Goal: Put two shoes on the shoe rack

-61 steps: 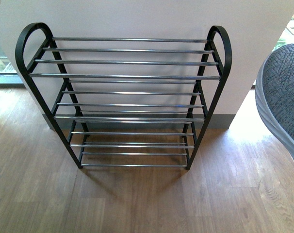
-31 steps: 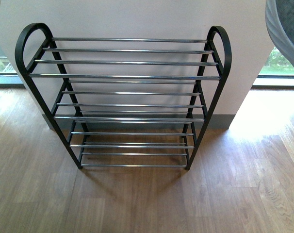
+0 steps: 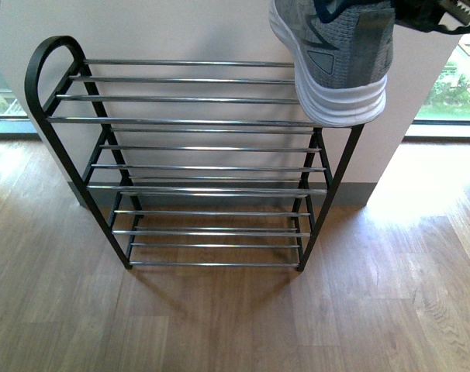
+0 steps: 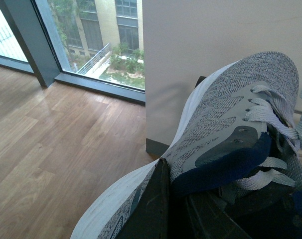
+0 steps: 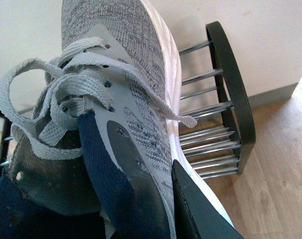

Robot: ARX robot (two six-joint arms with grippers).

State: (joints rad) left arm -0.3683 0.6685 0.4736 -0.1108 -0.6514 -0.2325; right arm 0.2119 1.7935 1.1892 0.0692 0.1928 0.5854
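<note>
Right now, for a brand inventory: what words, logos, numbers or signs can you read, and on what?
None readable: the right arm's shoe, the left arm's shoe and the shoe rack carry no legible word, logo, number or label in any view.

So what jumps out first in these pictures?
A grey knit sneaker with a thick white sole hangs at the right end of the top tier of a tall black rack of chrome bars. The left wrist view is filled by a matching second grey sneaker, with a white wall and a big window behind it.
</note>
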